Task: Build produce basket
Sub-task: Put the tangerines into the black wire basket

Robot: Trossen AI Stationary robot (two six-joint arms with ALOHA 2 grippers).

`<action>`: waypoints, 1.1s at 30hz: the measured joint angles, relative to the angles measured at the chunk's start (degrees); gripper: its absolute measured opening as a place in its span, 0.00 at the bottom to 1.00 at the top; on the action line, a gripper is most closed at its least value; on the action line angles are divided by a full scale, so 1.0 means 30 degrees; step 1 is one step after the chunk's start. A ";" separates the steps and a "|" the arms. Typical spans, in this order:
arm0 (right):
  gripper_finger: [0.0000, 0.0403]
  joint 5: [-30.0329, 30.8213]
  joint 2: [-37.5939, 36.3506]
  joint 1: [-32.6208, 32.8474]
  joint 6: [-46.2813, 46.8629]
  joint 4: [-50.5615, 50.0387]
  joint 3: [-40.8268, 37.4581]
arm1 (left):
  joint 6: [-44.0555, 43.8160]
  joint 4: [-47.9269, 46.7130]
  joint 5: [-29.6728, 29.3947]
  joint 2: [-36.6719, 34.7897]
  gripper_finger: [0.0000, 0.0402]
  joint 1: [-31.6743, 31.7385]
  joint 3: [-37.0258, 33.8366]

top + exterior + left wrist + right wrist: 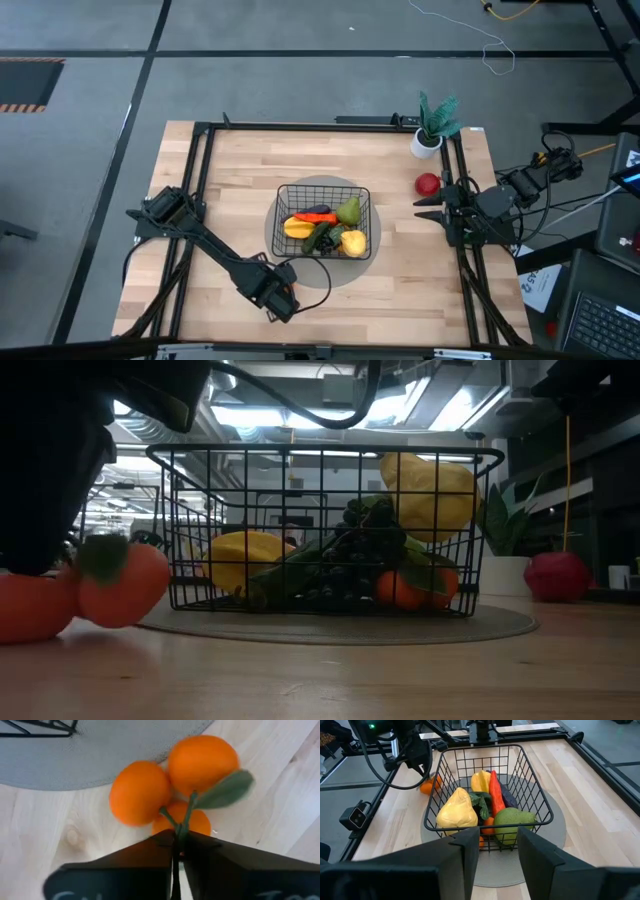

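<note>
The black wire basket (322, 222) stands on a grey round mat (300, 268) at the table's middle. It holds a green pear (512, 820), an orange carrot (494, 790), yellow pieces (455, 812), dark grapes (350, 550) and an eggplant (509, 797). My left gripper (176, 840) is near the table's near edge, just off the mat, shut on a cluster of small oranges (172, 785). A red apple (428, 184) lies on the table at the right, just beyond my right gripper (428, 208), which is open and empty and faces the basket. My left gripper pinches the green stem (181, 822) of the orange cluster between its two fingertips, just below the leaf (225, 790). The fingers come from above, pointing down. The oranges (110, 585) sit at table level under the gripper; whether they rest on the wood, I cannot tell.
A teal potted plant in a white pot (433, 128) stands at the far right corner. Black frame rails (200, 180) run along the table's sides. Bare wood lies left of the mat and along the near edge.
</note>
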 joint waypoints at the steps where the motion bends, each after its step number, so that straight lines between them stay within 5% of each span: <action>1: 0.31 0.0000 -0.0003 0.0002 0.0000 0.0000 0.0000 | 0.0000 -0.0006 -0.0099 0.0000 0.02 0.0000 0.0000; 11: 0.31 -0.0003 0.0002 -0.0001 0.0013 0.0000 0.0000 | 0.0780 -0.0015 0.0008 0.0000 0.00 0.0000 0.0537; 22: 0.31 -0.0013 0.0505 -0.0003 -0.0015 -0.0007 0.0000 | 0.7962 0.0022 -0.0468 0.0000 0.00 0.0002 0.4761; 33: 0.31 -0.0013 0.0629 -0.0003 0.0014 0.0000 0.0000 | 1.7545 -0.1980 -0.3761 0.0000 0.00 0.0422 1.0633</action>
